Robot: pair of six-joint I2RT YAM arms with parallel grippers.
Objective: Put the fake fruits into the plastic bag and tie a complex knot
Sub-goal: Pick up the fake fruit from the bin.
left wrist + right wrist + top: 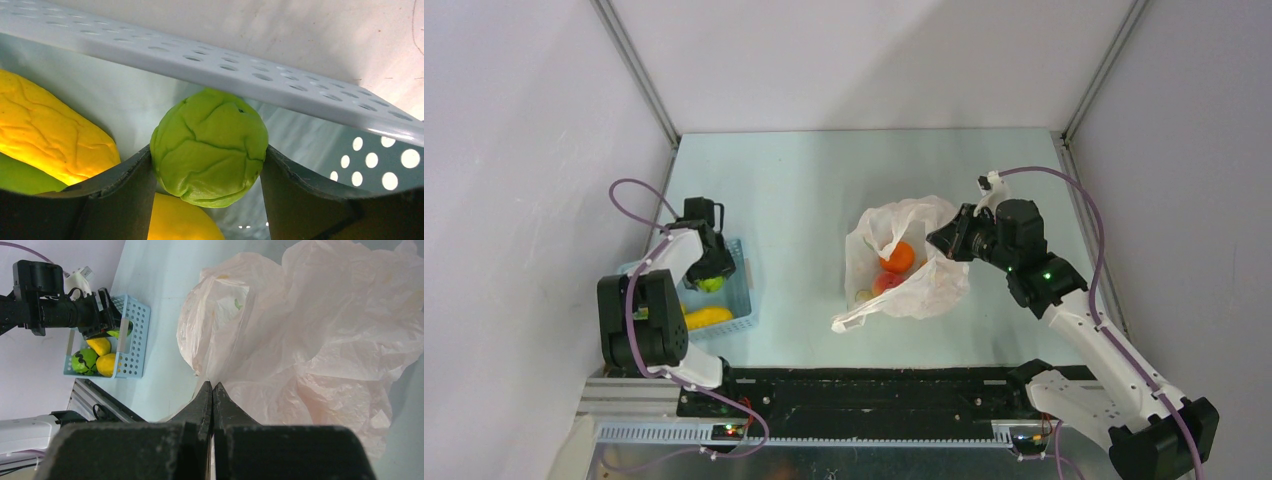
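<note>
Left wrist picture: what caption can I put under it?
Left claw grips a wrinkly green fruit inside the light blue basket, beside a yellow fruit.

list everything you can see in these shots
plastic bag: one, translucent white, mid-table, mouth open
orange fruit: one, orange, inside the bag
red fruit: one, red, inside the bag
basket: one, light blue, perforated, table's left
yellow fruits: two, yellow, in the basket
green round fruit: one, green, in the basket
second green fruit: one, green, in the basket
table: one, pale blue
left pincer: black, gripping the green round fruit
right pincer: black, shut on the bag's edge
</note>
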